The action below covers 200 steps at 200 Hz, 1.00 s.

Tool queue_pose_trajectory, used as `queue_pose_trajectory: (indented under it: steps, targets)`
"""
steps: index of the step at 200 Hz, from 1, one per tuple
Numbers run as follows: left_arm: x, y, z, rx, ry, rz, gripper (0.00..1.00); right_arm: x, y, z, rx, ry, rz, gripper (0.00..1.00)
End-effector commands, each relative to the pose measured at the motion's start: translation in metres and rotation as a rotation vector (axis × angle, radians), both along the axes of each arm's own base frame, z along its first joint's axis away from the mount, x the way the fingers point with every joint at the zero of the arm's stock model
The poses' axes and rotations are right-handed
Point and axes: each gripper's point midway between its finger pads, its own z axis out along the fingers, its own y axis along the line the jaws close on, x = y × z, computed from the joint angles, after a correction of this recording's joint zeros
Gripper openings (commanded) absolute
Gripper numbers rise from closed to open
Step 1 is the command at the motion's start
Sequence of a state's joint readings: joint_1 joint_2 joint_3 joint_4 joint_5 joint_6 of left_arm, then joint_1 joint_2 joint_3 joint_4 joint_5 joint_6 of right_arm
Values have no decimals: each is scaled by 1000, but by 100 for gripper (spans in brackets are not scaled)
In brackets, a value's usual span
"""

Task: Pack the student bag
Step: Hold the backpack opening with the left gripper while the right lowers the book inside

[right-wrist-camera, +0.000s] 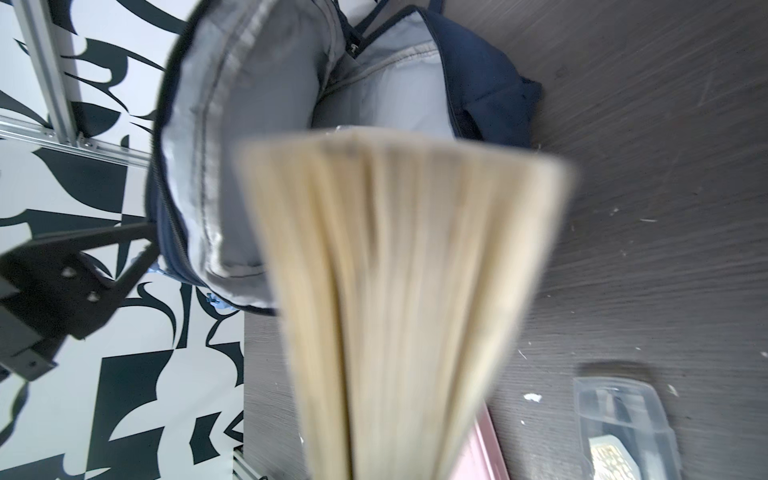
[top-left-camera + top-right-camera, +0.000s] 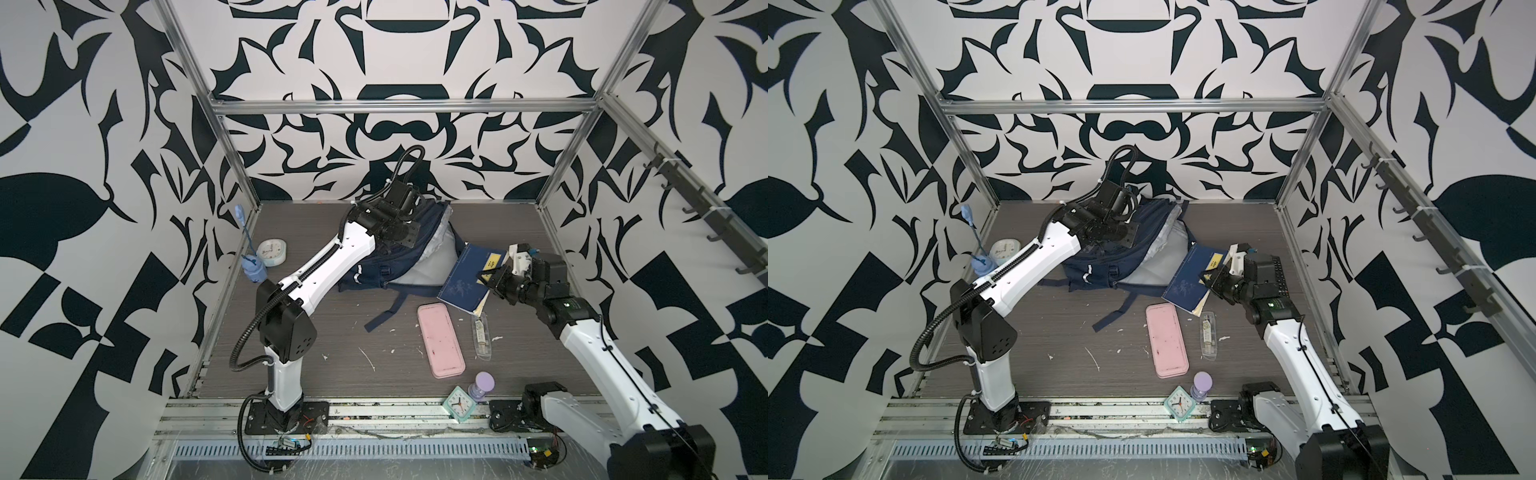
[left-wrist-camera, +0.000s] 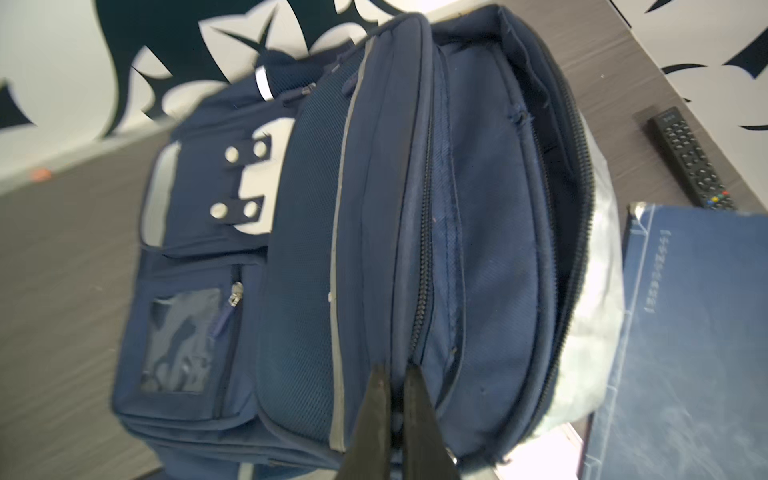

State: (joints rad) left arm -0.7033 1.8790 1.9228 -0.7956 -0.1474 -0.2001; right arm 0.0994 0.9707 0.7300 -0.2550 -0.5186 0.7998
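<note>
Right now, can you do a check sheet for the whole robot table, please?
Surface: grey wood-grain tabletop, white flecks.
Job's things: student bag lying unzipped; blue book at its mouth.
Clutter: pink pencil case, clear case, mint alarm clock, round white clock, blue toy, remote control.
Grippers: left gripper pinches the bag's zip rim; right gripper holds the book.
Cables: black conduit along left arm.
Surroundings: patterned walls, aluminium frame, hook rail.

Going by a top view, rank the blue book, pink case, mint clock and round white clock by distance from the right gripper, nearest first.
1. blue book, held by the right gripper.
2. pink case, mid-table, nearer the front.
3. mint clock, at the front edge.
4. round white clock, far left.
</note>
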Motion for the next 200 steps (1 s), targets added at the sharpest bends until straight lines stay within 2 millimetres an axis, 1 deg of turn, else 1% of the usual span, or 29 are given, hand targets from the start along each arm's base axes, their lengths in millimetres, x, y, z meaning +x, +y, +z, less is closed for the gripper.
queue_pose_trajectory:
  steps: [1, 22, 39, 61, 83, 105, 121, 142, 155, 178, 200]
  targets:
    - [-2, 5, 40, -149, -39, 19, 0, 13, 8, 27, 67, -100, 21, 0]
    - [-6, 9, 38, -174, -19, 18, 0, 21, 11, 22, 105, -93, 20, 0]
    - [-11, 9, 38, -205, -5, 5, 0, 31, 15, 17, 145, -91, 20, 0]
    - [-14, 8, 38, -219, 3, -4, 0, 47, 21, 17, 210, -97, 23, 0]
    - [-17, 10, 36, -230, 16, -7, 0, 59, 23, 14, 218, -100, 13, 0]
    - [-19, 11, 36, -270, 32, -19, 0, 68, 28, 5, 209, -75, 14, 0]
    - [-21, 10, 40, -310, 31, -40, 0, 74, 39, -2, 200, -51, 31, 0]
    - [-24, 10, 47, -347, 24, -59, 0, 81, 57, -15, 174, -25, 60, 0]
    - [-24, 11, 49, -357, 22, -65, 0, 87, 70, -20, 177, -20, 82, 0]
    - [-24, 15, 50, -375, 32, -65, 0, 99, 92, -24, 198, -18, 113, 0]
    - [-25, 19, 49, -405, 54, -71, 0, 111, 111, -21, 220, -36, 138, 0]
